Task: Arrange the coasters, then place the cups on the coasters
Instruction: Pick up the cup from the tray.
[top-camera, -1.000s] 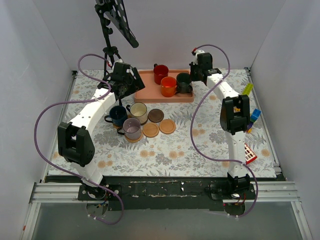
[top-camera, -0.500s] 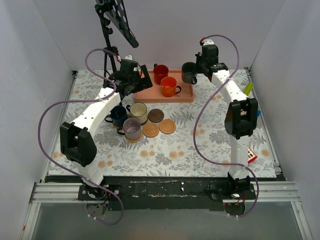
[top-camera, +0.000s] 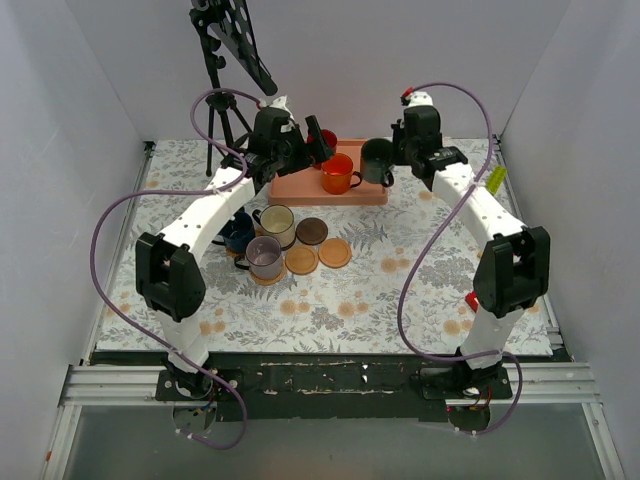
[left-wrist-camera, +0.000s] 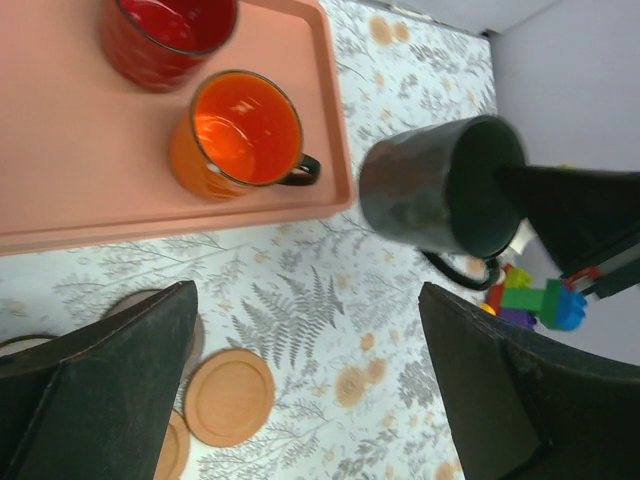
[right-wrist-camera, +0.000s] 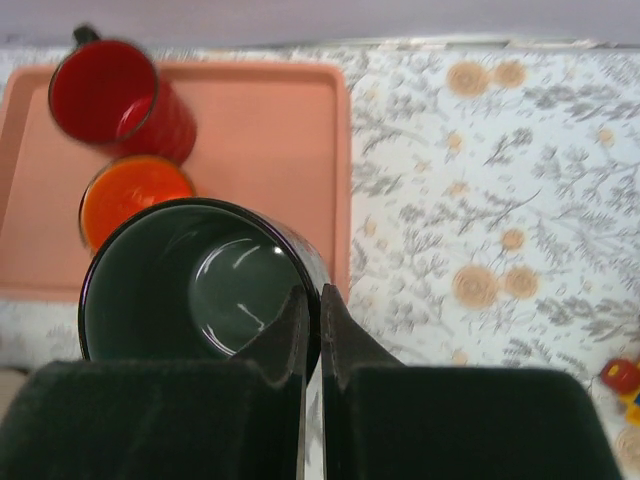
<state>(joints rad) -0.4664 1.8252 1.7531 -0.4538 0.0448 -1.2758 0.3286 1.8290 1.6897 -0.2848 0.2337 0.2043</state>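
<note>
I'm on the cup-placing step: my right gripper (right-wrist-camera: 311, 300) is pinched shut on the thin rim of the glossy dark green cup (right-wrist-camera: 190, 280), which hangs under its fingers, off the pink tray (right-wrist-camera: 250, 120). My left gripper (left-wrist-camera: 305, 295) gapes wide, holding nothing, with the orange cup (left-wrist-camera: 240, 130) and red cup (left-wrist-camera: 170, 35) just ahead of it on the tray. Next, I judge, this cup goes to a bare, flat, wooden-looking coaster (top-camera: 312, 231) back toward my bases, set down level.

pink tray (top-camera: 305, 187) on floral cloth (top-camera: 400, 290) | tripod (top-camera: 214, 120) (back left) | toy blocks (left-wrist-camera: 535, 300)
</note>
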